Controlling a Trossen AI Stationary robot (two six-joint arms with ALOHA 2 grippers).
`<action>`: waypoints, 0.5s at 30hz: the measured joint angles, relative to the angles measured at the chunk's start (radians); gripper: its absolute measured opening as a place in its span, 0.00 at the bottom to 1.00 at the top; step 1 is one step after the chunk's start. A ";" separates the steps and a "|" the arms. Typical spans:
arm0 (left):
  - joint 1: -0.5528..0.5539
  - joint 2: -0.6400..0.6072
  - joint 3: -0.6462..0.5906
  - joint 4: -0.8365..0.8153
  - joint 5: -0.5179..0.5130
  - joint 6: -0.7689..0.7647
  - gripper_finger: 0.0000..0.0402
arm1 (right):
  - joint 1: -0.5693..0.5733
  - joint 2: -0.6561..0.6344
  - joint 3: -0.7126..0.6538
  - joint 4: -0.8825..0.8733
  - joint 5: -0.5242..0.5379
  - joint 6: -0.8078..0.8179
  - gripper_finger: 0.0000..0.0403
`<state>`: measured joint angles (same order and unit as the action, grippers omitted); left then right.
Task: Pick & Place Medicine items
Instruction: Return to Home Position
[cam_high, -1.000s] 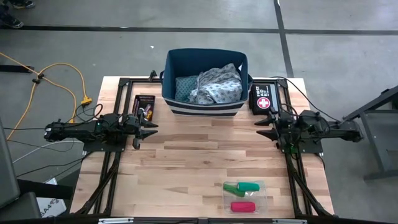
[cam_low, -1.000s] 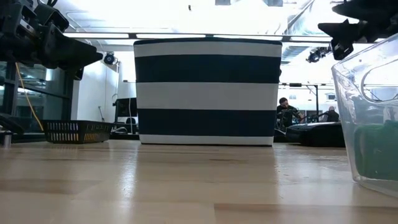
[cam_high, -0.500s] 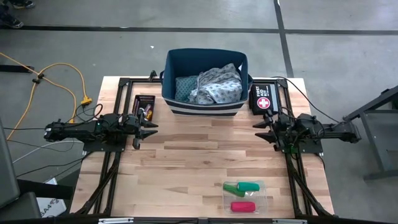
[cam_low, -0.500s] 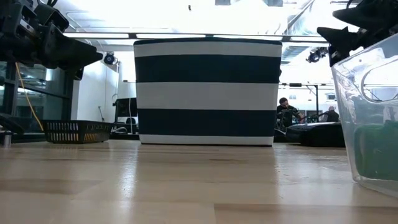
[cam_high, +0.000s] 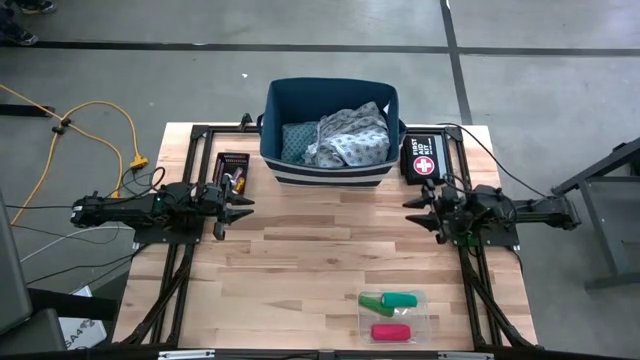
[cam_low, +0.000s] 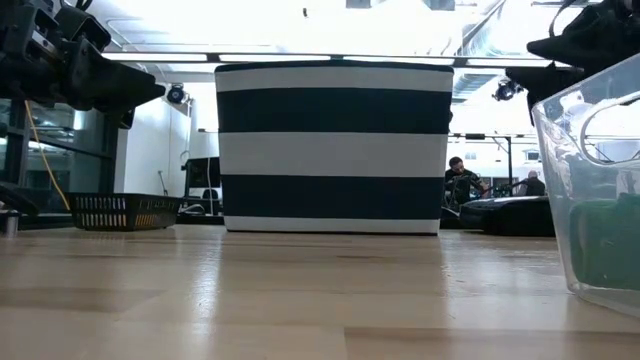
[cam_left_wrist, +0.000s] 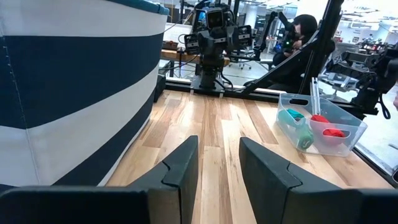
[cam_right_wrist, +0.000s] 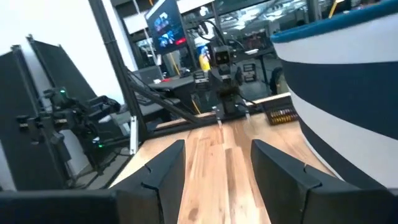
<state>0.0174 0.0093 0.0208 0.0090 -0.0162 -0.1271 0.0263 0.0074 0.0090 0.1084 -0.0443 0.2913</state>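
Pale wooden boards of the table (cam_high: 300, 255) lay under both arms, with grey floor all around. We saw the left gripper (cam_high: 238, 209) hovering over one side of the table, its fingers parted with a plain gap between them. Opposite it hung the right gripper (cam_high: 418, 210), pointing back at the left one, its fingers likewise spread apart.

Just off the left gripper, on the far-edge side, sat a black basket (cam_high: 232, 170) of small items we could not make out. Just off the right gripper on that same side lay the first aid pouch (cam_high: 424, 160). Between the two grippers, and farther back, stood the striped bin (cam_high: 330, 172), with a grey patterned cloth (cam_high: 350, 135) heaped beside a teal cloth (cam_high: 296, 142) inside it.

Well apart from both grippers, nearer the right one and toward the near edge, a clear tray (cam_high: 418, 318) held the medicine items: two green tubes (cam_high: 388, 300) touching each other, and a red-pink tube (cam_high: 390, 332) beside them. Beyond the table we noticed a person (cam_low: 460, 180) in the room.
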 joint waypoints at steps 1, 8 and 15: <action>0.000 0.000 0.000 0.000 0.000 0.000 0.28 | 0.000 0.000 0.000 -0.007 0.008 0.000 0.43; 0.000 0.000 0.000 0.000 0.000 0.000 0.28 | 0.000 0.007 0.000 -0.080 0.079 -0.003 0.43; 0.000 0.000 0.000 0.000 0.000 0.000 0.28 | 0.000 0.010 -0.001 -0.082 0.081 -0.006 0.43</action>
<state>0.0175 0.0093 0.0208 0.0090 -0.0162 -0.1268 0.0261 0.0177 0.0082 0.0262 0.0365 0.2855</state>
